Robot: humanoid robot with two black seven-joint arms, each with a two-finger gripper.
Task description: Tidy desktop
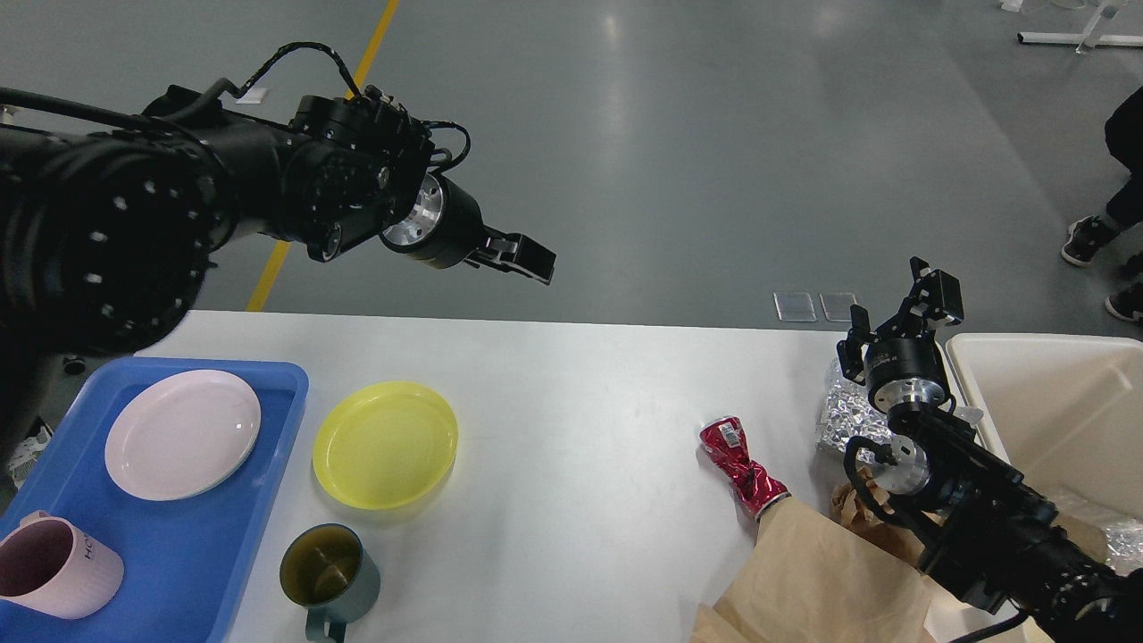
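Both jaws hold nothing: left gripper [527,256] looks pressed together above the far edge of the desktop [571,429]; right gripper [902,321] is spread near the right edge. Likely next: keep it still while the left gripper moves left.

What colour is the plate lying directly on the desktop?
Yellow: the plate on the desktop, clearest in the head view.
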